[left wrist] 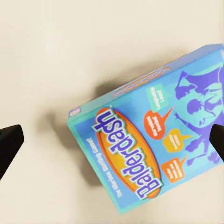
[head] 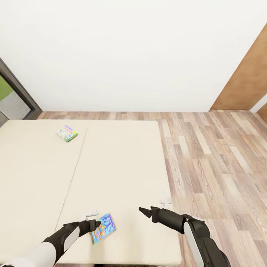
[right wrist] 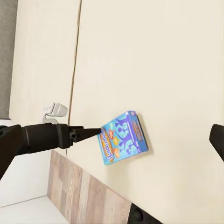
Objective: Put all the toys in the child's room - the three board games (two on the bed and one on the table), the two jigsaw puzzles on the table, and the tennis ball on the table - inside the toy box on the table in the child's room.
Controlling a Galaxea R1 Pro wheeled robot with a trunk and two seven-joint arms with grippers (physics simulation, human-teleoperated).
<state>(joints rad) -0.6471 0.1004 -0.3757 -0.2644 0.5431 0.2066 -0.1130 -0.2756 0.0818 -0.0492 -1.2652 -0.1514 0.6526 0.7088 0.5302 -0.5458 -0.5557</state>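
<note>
Bed (head: pixel 122 167) with beige mattress is taking up most of the head view, wood-plank floor (head: pixel 218 155) lying to its right and white wall (head: pixel 129 52) behind. Blue board game (head: pixel 103 227), lettered "Balderdash", is lying flat on the mattress near the bed's near edge. Left gripper (head: pixel 97 224) is hovering just at that box's left edge, dark fingers pointing toward it; in the left wrist view the fingertips (left wrist: pixel 9 142) are sitting wide apart at the frame's two sides with the box (left wrist: pixel 154 135) between and below them, so jaws are standing open and gripping nothing. Touching or just above the box: cannot tell. Green-bordered board game (head: pixel 67 133) is lying flat farther back on the mattress, well apart from both arms, left of the mattress seam. Right gripper (head: pixel 145 211) is hanging over the mattress to the right of the blue box, apart from it, holding nothing; how far its jaws are open is not showing clearly. Right wrist view is catching the blue box (right wrist: pixel 120 137) and the left arm's finger (right wrist: pixel 86 134) reaching its edge.
</note>
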